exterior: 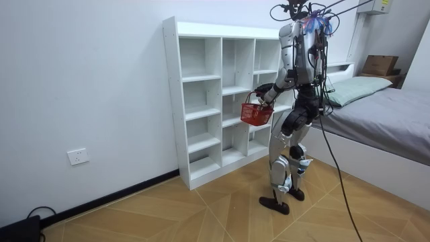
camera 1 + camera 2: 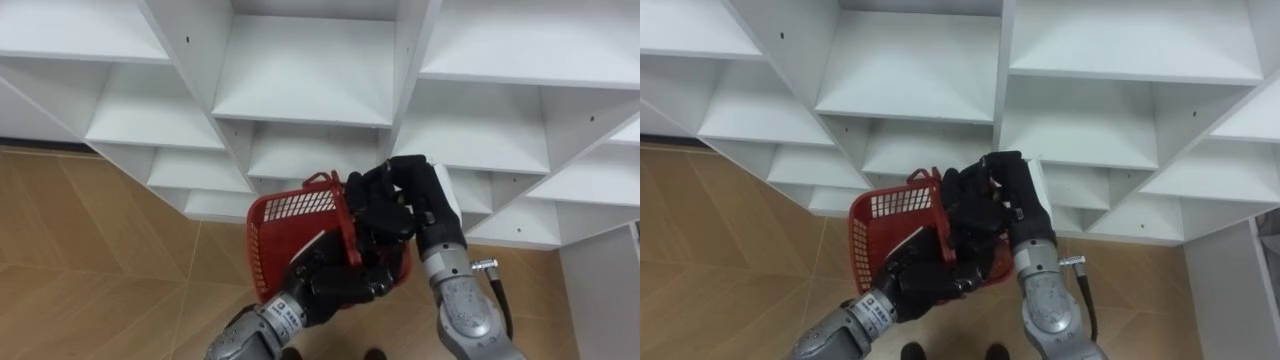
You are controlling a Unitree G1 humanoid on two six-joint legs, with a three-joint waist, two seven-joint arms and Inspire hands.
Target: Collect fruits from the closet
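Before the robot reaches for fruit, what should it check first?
1. Left hand grips the red basket: ok.
2. Right hand free to reach: not ok, it sits over the basket.
3. Fruit in the basket: cannot tell, the hands cover it.
4. Fruit to pick on the shelves: not ok, none seen on those in view.
5. Standing close to the closet: ok, right before it.

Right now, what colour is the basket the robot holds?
Red. The basket shows best in the room view, against the white shelves.
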